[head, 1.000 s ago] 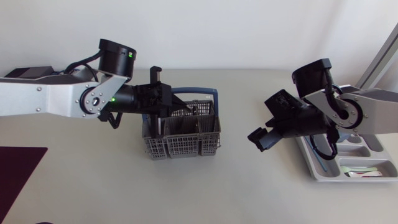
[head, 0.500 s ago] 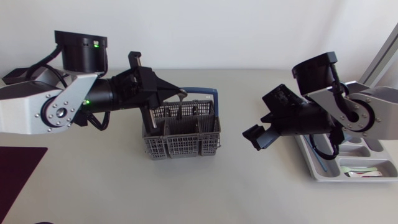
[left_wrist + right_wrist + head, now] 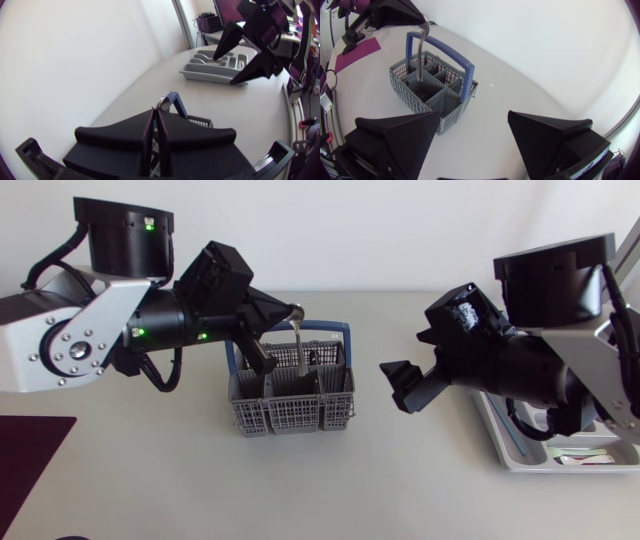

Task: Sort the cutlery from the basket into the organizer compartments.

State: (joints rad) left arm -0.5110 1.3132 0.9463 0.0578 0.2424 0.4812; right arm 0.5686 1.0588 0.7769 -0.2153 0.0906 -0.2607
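The grey cutlery basket (image 3: 292, 402) with a blue handle (image 3: 340, 332) stands mid-table. My left gripper (image 3: 292, 311) hovers over the basket's back, shut on the top end of a silver cutlery piece (image 3: 301, 345). The piece hangs straight down with its lower end still inside a compartment. In the left wrist view the fingers (image 3: 150, 131) press together on the silver piece (image 3: 161, 103). My right gripper (image 3: 420, 358) hangs open and empty to the basket's right, above the table. The right wrist view shows the basket (image 3: 432, 87) and silver piece (image 3: 422, 52) ahead of its spread fingers (image 3: 400, 135).
The grey organizer tray (image 3: 505, 442) lies at the table's right edge, partly under my right arm, with some cutlery in its front compartments. It also appears as the organizer (image 3: 215, 67) beyond the basket. A dark purple mat (image 3: 30, 450) lies at the front left.
My left gripper has risen above the basket, drawing the silver piece upward. My right arm has lifted and shifted slightly left, with its gripper still open.
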